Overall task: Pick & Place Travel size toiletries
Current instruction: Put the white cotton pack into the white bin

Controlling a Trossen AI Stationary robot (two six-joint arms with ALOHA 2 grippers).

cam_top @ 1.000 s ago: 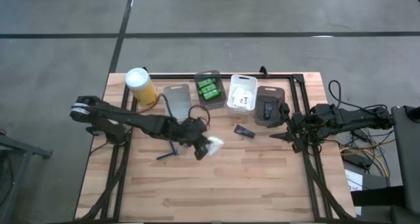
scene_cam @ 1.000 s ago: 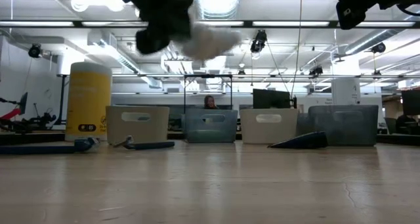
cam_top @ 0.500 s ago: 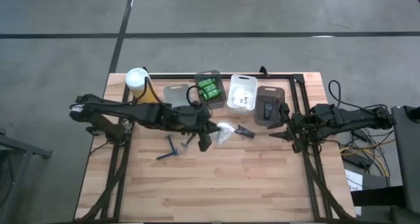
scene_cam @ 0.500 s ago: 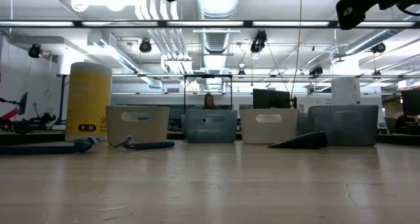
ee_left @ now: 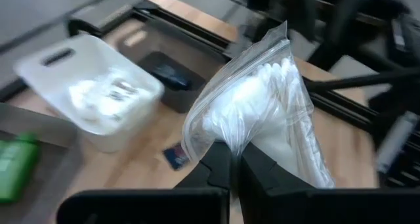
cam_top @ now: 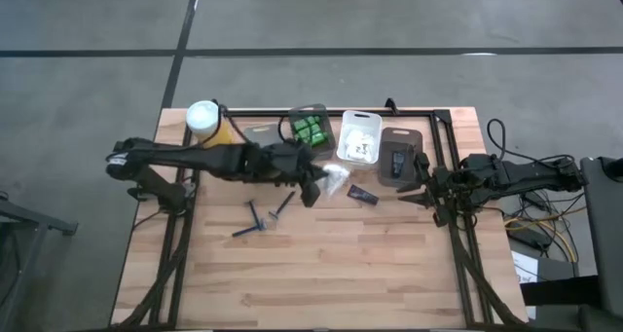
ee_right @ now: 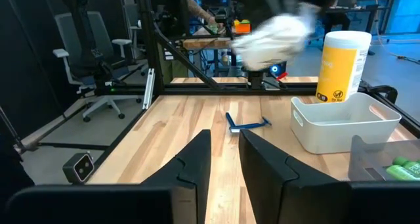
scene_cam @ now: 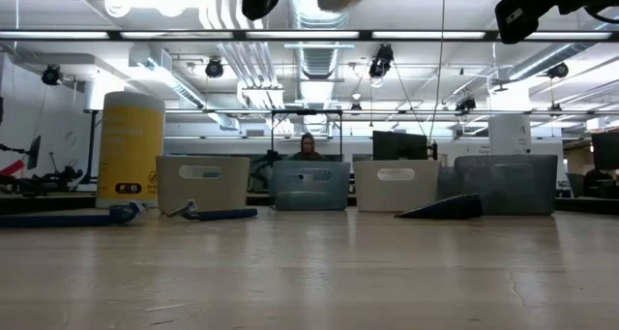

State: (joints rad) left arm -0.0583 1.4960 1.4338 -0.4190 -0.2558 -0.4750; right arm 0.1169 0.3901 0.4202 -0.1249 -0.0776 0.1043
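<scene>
Four bins [cam_top: 357,137] stand in a row at the table's far edge, beside one yellow canister [cam_top: 206,123]. Three dark blue razors [cam_top: 253,218] lie on the wood, one black sachet [cam_top: 363,194] near the bins. The left gripper [ee_left: 233,163] pinches a clear crinkly packet [ee_left: 262,112] of white contents, held high just short of the white bin; a second ago it hung lower over mid-table. The right gripper [ee_right: 224,159] waits at the table's right edge, fingers narrowly parted, closer than before.
</scene>
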